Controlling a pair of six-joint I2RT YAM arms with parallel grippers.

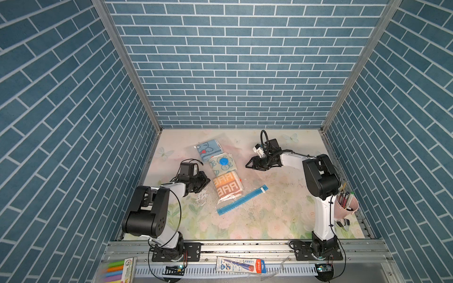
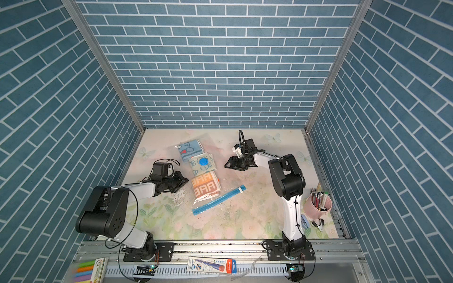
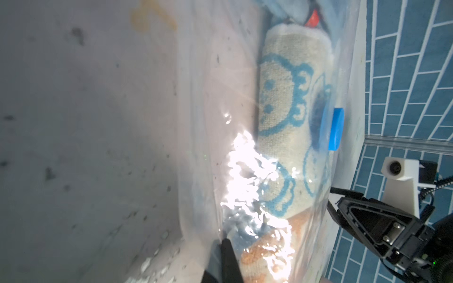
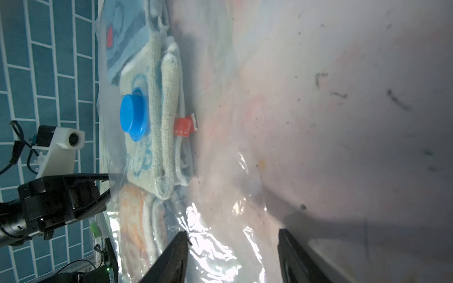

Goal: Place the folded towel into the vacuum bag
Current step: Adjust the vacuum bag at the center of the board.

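Left wrist view shows the left tool with its jaws together, apparently pinching the side film of the large clear, hazy plastic vacuum bag. It sits just beside the folded orange-and-white terry towel, which lies inside the bag. In a top view that towel is the one nearest the blue zip strip, on the floral counter. The right tool hovers with jaws apart, empty. Best practice here, by judgement: pinch film only, hold the bag steady, and nudge the towel deeper, clear of the strip.
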